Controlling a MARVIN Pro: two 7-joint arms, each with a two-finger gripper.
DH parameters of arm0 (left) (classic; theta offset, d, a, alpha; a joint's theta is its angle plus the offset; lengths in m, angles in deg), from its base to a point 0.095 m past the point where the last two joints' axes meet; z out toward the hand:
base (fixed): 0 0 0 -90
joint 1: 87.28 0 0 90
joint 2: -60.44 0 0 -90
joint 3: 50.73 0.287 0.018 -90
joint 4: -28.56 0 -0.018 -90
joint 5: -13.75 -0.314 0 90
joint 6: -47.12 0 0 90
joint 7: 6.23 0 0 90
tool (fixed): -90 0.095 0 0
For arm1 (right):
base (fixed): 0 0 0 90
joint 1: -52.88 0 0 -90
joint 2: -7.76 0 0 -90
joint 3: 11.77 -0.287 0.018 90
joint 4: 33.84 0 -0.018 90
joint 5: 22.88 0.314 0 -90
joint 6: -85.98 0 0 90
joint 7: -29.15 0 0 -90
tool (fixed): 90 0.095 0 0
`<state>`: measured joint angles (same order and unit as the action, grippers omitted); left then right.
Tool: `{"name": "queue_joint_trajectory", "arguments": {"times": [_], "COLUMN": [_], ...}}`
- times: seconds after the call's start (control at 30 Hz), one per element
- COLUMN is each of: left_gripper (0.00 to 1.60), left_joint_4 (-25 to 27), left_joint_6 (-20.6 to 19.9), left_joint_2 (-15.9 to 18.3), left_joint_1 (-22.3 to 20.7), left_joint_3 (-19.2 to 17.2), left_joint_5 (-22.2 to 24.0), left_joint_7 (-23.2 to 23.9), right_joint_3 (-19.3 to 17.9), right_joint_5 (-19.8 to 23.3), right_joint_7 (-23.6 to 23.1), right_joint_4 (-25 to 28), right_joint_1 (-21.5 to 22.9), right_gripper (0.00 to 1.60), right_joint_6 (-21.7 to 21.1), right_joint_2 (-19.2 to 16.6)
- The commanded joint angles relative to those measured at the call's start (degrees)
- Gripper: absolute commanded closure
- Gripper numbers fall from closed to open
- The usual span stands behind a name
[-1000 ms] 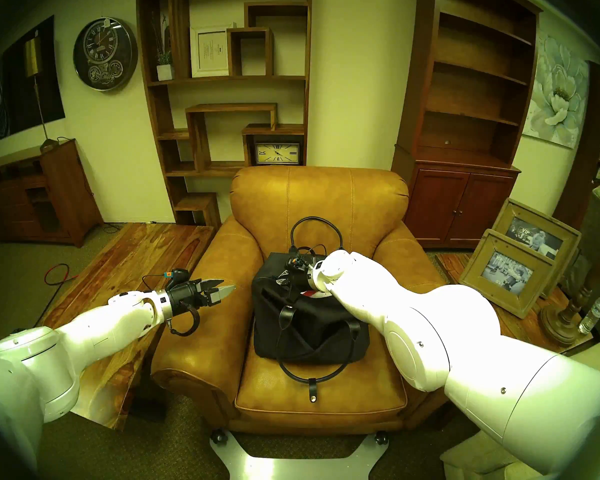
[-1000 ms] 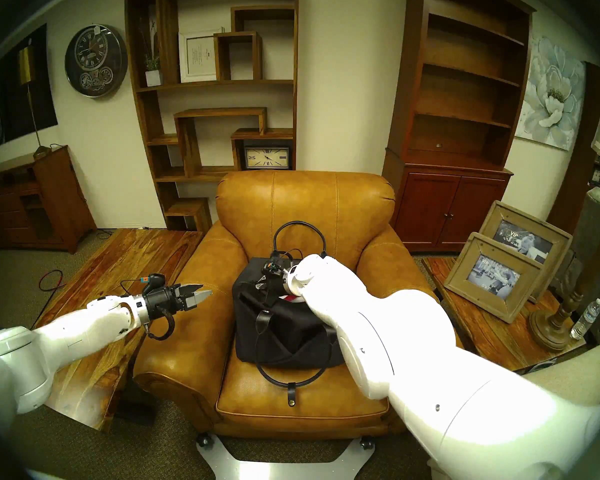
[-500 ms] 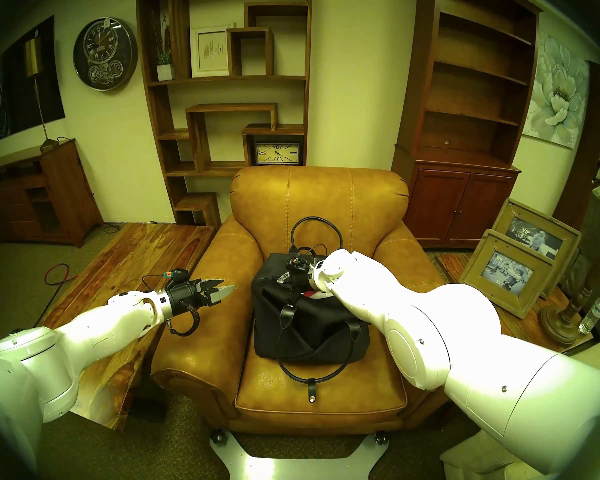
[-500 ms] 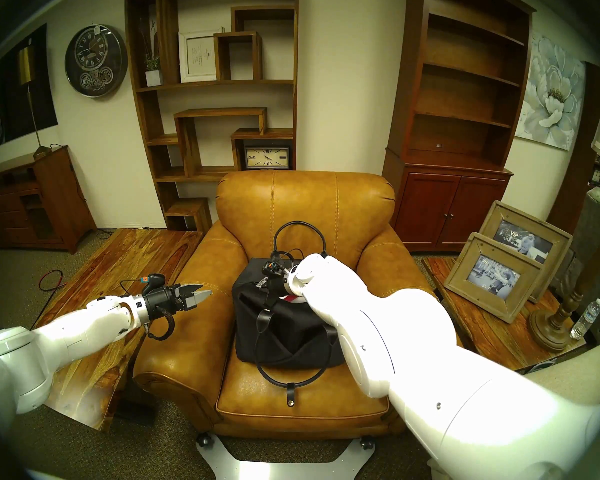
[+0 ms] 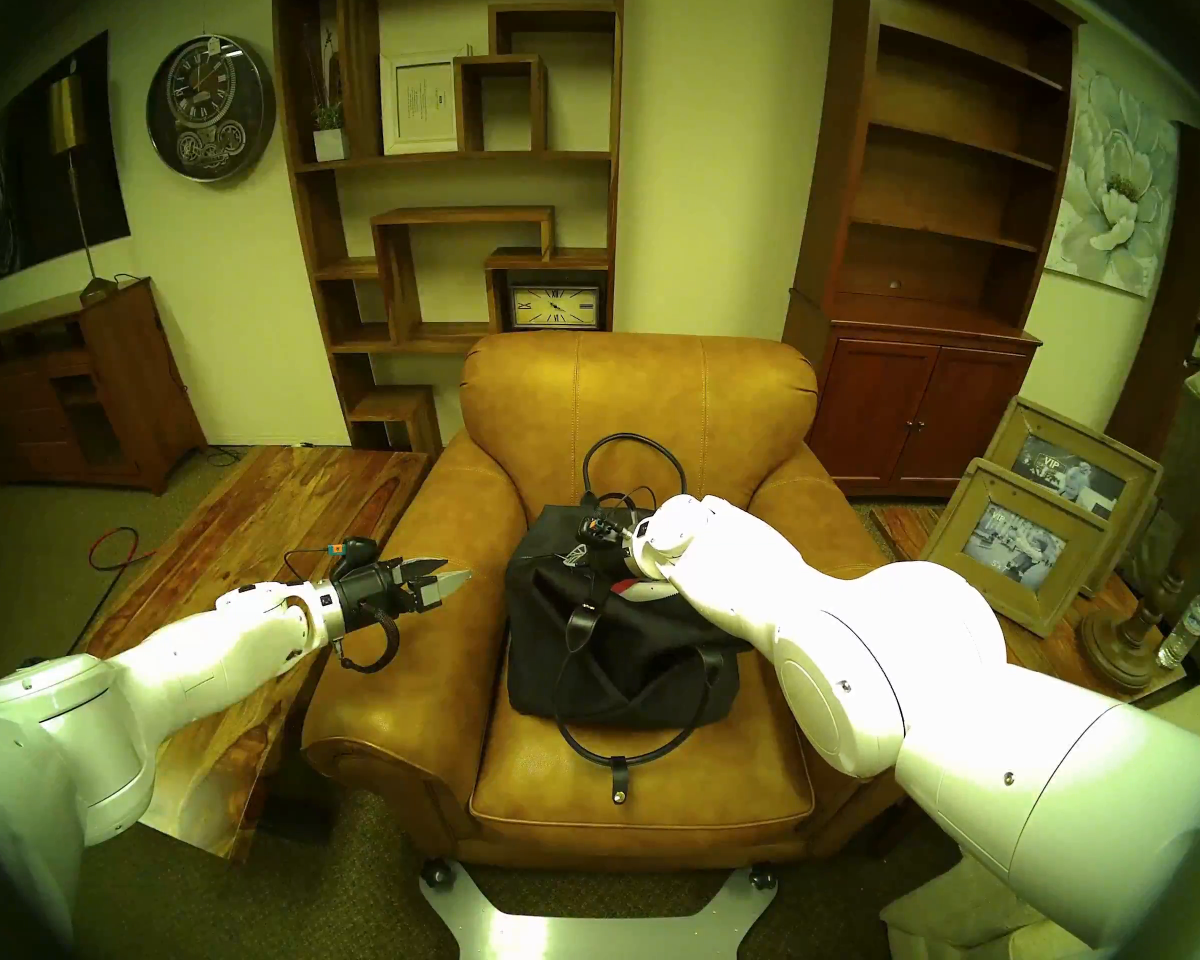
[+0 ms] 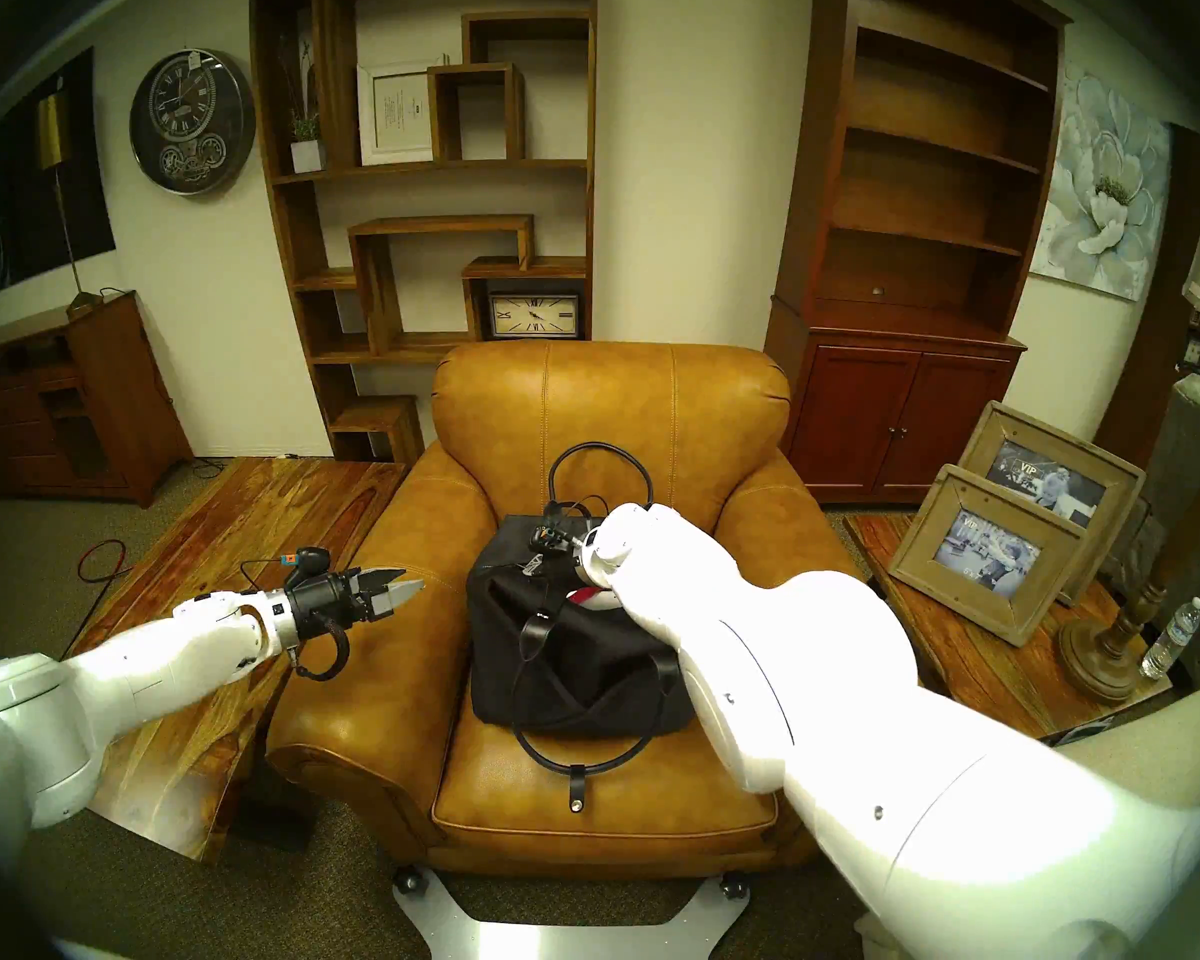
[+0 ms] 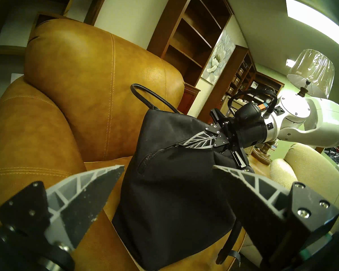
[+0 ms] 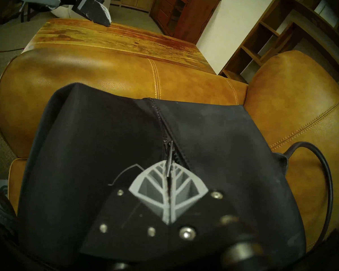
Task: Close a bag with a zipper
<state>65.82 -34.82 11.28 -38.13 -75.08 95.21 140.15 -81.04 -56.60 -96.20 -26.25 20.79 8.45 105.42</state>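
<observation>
Matt black woven cloth on the bag (image 7: 170, 196), faintly dusty, with smooth, slightly glossy leather loop handles (image 5: 628, 446). Fine dark teeth along the zipper (image 8: 160, 120), dull rather than shiny; thin dark metal-looking pull tab (image 8: 169, 159). Tan armchair (image 5: 639, 397) in pebbled, softly glossy leather with pale stitching. Grey ribbed plastic fingers (image 8: 167, 192) on the right hand (image 8: 167, 170), black matt plates, bright metal screws. Same grey plastic, speckled dark pads, on the left hand (image 7: 168, 170). Glossy varnished wood on the side desk (image 5: 272, 522). White glossy arm shells.
</observation>
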Motion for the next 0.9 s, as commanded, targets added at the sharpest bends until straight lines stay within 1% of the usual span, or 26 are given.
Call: {"name": "queue_joint_trajectory", "arguments": {"times": [0.0, 0.1, 0.27, 0.3, 0.47, 0.67, 0.87], "left_gripper": [0.00, 0.00, 0.00, 0.00, 0.00, 0.00, 0.00], "left_joint_4": [0.69, 1.07, 0.81, 1.27, 2.39, 3.10, 0.76], "left_joint_6": [-0.06, 0.02, 0.76, 1.45, 1.61, 1.86, 2.45], "left_joint_2": [0.38, 0.29, -1.19, -1.50, -1.86, -3.52, -6.33], "left_joint_1": [-0.60, -0.62, -0.88, -0.99, -0.87, -1.23, -1.98], "left_joint_3": [-0.51, -0.36, 0.61, 0.85, 1.26, 1.45, 1.67], "left_joint_5": [0.36, 0.18, -1.11, -1.63, -2.36, -3.10, -4.55], "left_joint_7": [-0.01, 0.02, -0.44, -0.45, -0.12, -1.02, -3.36], "right_joint_3": [-0.15, -0.53, -0.87, -0.95, -1.34, -1.84, -2.22], "right_joint_5": [-0.01, 0.17, 0.09, 0.07, 0.08, 0.12, 0.11], "right_joint_7": [0.60, 0.86, 0.84, 0.76, 0.84, 0.42, 0.24], "right_joint_4": [0.29, 0.25, 0.10, 0.06, 0.02, -0.04, -0.15], "right_joint_1": [1.22, 1.18, 1.05, 1.00, 0.85, 0.87, 0.84], "right_gripper": [1.60, 1.60, 1.60, 1.60, 1.60, 1.60, 1.60], "right_joint_6": [0.17, 0.20, 0.40, 0.42, 0.72, 1.36, 1.66], "right_joint_2": [-0.27, -0.13, -0.18, -0.22, -0.30, -0.73, -0.90]}}
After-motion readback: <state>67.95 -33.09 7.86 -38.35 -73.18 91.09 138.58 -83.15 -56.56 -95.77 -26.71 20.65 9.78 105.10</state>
